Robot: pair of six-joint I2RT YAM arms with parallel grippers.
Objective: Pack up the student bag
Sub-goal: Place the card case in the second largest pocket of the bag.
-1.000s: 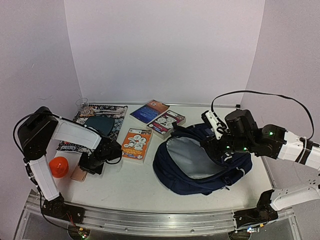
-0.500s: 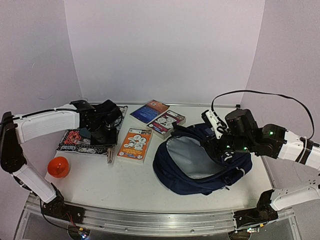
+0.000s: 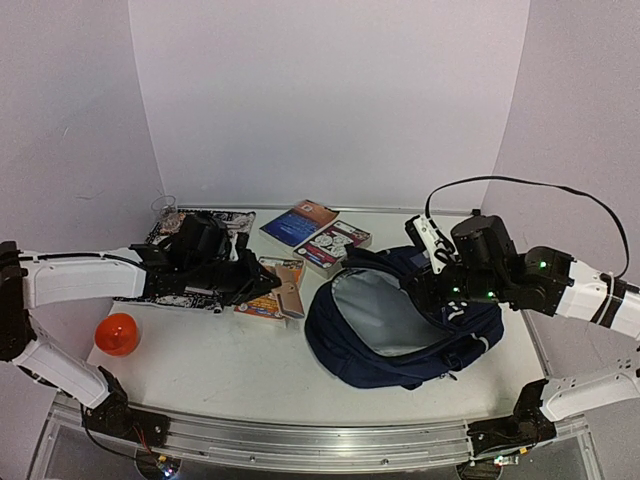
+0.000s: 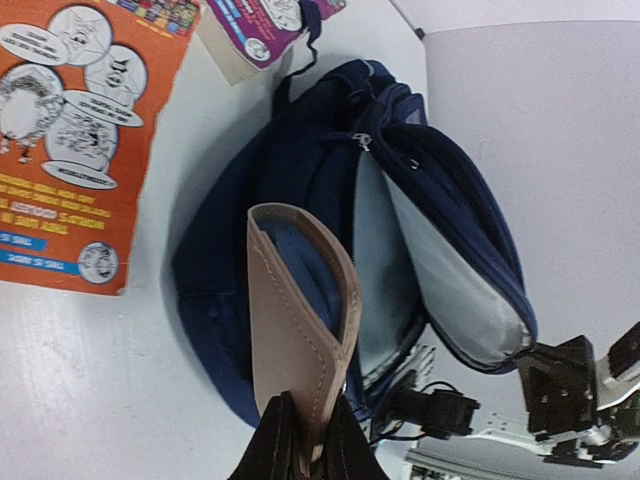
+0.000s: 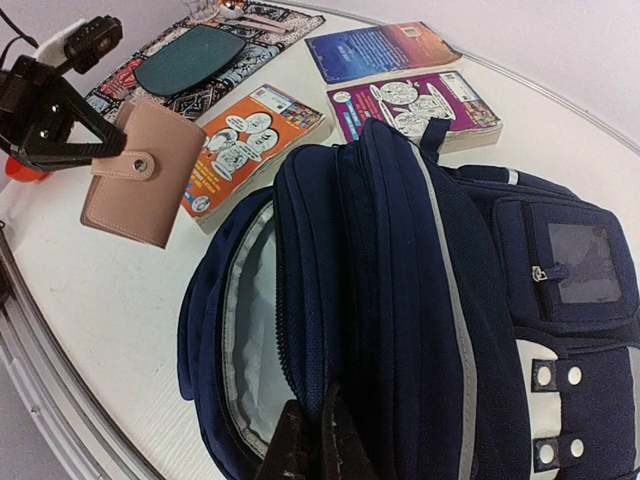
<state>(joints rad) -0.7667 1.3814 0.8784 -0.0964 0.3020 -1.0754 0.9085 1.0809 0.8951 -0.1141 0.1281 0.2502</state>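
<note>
Here, left fingers [image 4: 268, 450] clamping wallet [image 4: 300, 320], its snap [image 5: 137, 165] only in right-wrist view, right fingers [image 5: 290, 448] pinching student bag [image 5: 420, 260].

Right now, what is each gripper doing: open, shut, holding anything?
Left gripper: closed on the tan wallet.
Right gripper: closed on the student bag, at its opening rim.

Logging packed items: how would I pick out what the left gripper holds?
Start at the open navy bag; just left of it, over the orange book, the left gripper holds a flat wallet by one edge. It is the only plain tan thing, with one round snap; the books nearby are brightly printed.
</note>
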